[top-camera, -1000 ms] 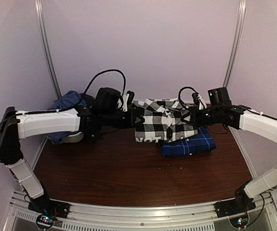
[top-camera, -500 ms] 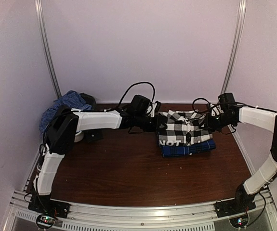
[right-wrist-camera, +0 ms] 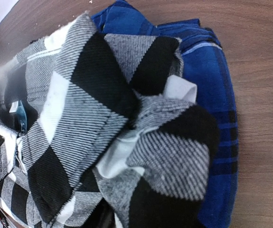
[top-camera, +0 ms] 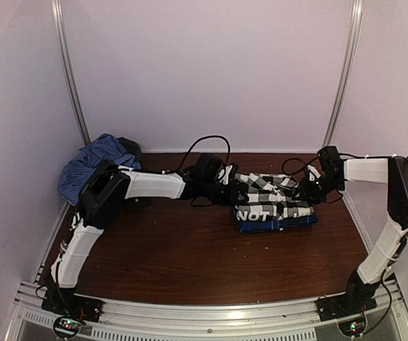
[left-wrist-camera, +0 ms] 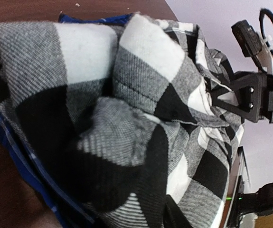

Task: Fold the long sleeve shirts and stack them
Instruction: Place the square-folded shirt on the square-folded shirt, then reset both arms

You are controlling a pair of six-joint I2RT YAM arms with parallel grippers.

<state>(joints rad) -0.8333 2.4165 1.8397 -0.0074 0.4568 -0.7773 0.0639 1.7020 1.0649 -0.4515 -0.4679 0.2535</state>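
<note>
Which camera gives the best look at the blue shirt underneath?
Right wrist view: the blue shirt shows large, dark lines clear. The top view gives only a small strip under the checked shirt; the left wrist view, a thin sliver.

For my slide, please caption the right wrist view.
Rumpled black-and-white check shirt lying on the blue shirt, on a brown table.

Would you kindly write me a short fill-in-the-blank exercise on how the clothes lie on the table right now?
1. The shirt at the bottom of the stack is ____ in colour.
2. The black-and-white check shirt lies ____ it.
3. The crumpled blue cloth sits in the far ____ corner of the table.

Missing words: blue; on top of; left.
</note>
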